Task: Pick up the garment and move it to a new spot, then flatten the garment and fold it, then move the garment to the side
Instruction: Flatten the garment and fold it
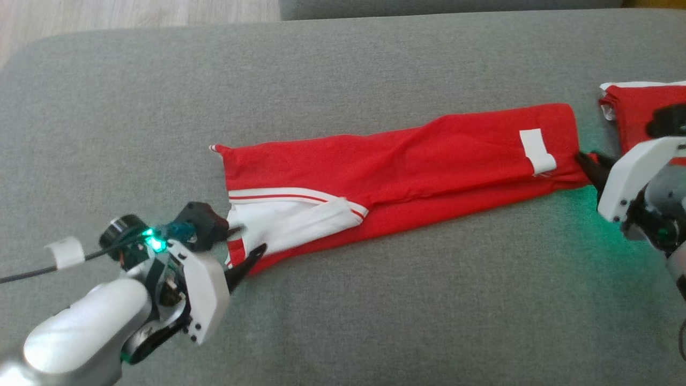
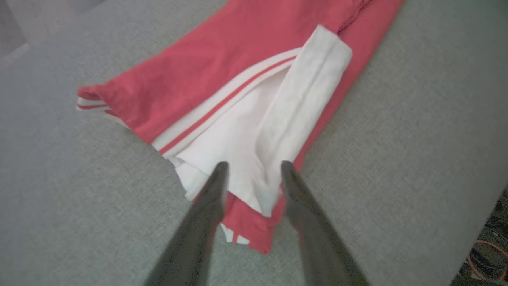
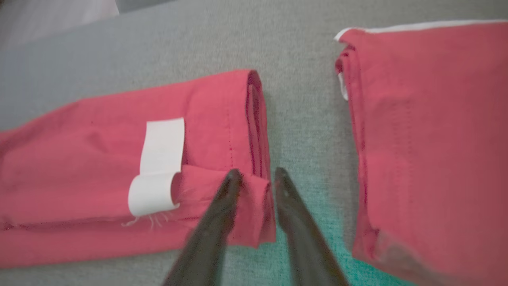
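Garment [image 1: 407, 161] lies stretched left-to-right on the grey cushion [image 1: 343, 69]. Left gripper [image 2: 254, 169] and right gripper [image 3: 258, 172], both spread, straddle its ends: let go of it, then draw back and leave it lying.

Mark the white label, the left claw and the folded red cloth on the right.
white label [image 1: 533, 143]: head view, its flat upper part.
left claw [image 2: 254, 164]: left wrist view, midway between its fingertips.
folded red cloth [image 3: 428, 139]: right wrist view, middle of its top layer.

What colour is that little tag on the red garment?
White tag; clearest in the right wrist view.
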Tool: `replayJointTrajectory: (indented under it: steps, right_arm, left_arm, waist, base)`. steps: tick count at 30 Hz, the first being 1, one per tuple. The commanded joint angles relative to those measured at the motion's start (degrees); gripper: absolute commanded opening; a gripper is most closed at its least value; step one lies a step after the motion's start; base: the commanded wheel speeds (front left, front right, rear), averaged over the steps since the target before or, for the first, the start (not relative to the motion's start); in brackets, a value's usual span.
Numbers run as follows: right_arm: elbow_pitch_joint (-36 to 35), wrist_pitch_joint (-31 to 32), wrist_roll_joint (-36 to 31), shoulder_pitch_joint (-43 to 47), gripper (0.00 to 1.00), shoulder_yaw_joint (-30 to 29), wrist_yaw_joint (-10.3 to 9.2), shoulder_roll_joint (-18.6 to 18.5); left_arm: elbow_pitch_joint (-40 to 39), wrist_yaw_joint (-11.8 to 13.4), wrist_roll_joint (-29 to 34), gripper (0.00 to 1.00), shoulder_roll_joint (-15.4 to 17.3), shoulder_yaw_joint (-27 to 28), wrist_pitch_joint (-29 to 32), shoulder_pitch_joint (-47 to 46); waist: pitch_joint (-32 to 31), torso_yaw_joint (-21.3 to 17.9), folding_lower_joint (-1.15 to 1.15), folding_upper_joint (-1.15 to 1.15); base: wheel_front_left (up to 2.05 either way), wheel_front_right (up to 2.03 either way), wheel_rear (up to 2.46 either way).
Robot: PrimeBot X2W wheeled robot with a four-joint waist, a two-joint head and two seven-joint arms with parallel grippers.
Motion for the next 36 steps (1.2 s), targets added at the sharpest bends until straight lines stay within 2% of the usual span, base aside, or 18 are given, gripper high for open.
replayJointTrajectory:
  steps: [1,6,10,14,15,20,24,27,31,36]
  right_arm:
    - [-1.8,-1.6,2.2,-1.3,1.0,-1.5,-0.04,-0.4]
    - [-5.3,-7.5,3.3,-3.2,1.0,-3.4,-0.04,0.1]
    - [-9.3,-16.0,4.2,-4.0,1.0,-6.7,-0.04,2.5]
    - [-12.2,-24.9,2.8,-3.2,1.0,-9.7,-0.04,7.1]
    - [-12.2,-24.9,2.8,-3.2,1.0,-9.7,-0.04,7.1]
    - [-11.2,-33.8,-4.1,0.1,1.0,-13.6,-0.04,15.2]
    - [-12.4,-35.2,-12.5,5.2,1.0,-18.4,-0.04,21.5]
    - [-17.8,-35.3,-19.2,11.1,1.0,-24.7,-0.04,25.2]
    - [-23.2,-35.3,-26.0,20.1,1.0,-29.7,-0.04,27.5]
    - [-24.8,-35.3,-29.4,27.0,1.0,-29.0,-0.04,28.0]
  left_arm:
    - [-0.6,1.9,1.7,1.0,1.5,3.6,-2.4,-2.0]
    - [1.3,7.4,2.5,1.0,-0.9,8.4,-11.0,-2.4]
    - [3.1,12.5,4.5,1.0,-3.4,13.2,-21.5,-3.5]
    - [4.7,17.1,3.3,1.0,-6.5,18.7,-31.8,-2.1]
    - [4.7,17.1,3.3,1.0,-6.5,18.7,-31.8,-2.1]
    - [5.6,20.4,1.8,1.0,-10.1,23.8,-36.5,4.1]
    - [4.1,21.8,4.1,1.0,-13.4,28.5,-36.8,10.4]
    - [1.9,22.6,8.1,1.0,-16.8,33.4,-36.8,16.6]
    - [1.6,20.5,12.4,1.0,-21.5,37.4,-36.9,24.1]
    - [2.7,17.2,16.8,1.0,-26.7,42.6,-36.9,30.2]
  waist:
    - [-0.1,-0.2,0.0,0.0]
    - [-1.4,-0.7,0.0,0.0]
    - [-2.7,-1.1,0.0,0.0]
    - [-4.3,-1.8,0.0,0.0]
    - [-4.3,-1.8,0.0,0.0]
    - [-7.8,-2.9,0.0,0.0]
    - [-9.6,-3.3,0.0,0.0]
    - [-10.2,-3.4,0.0,0.0]
    - [-10.6,-3.3,0.0,0.0]
    - [-10.9,-3.0,0.0,0.0]
  base:
    - [0.0,0.0,0.0]
    - [0.0,0.0,0.0]
    - [0.0,0.0,0.0]
    - [0.0,0.0,0.0]
    - [0.0,0.0,0.0]
    - [0.0,0.0,0.0]
    - [0.0,0.0,0.0]
    - [0.0,0.0,0.0]
    - [0.0,0.0,0.0]
    - [0.0,0.0,0.0]
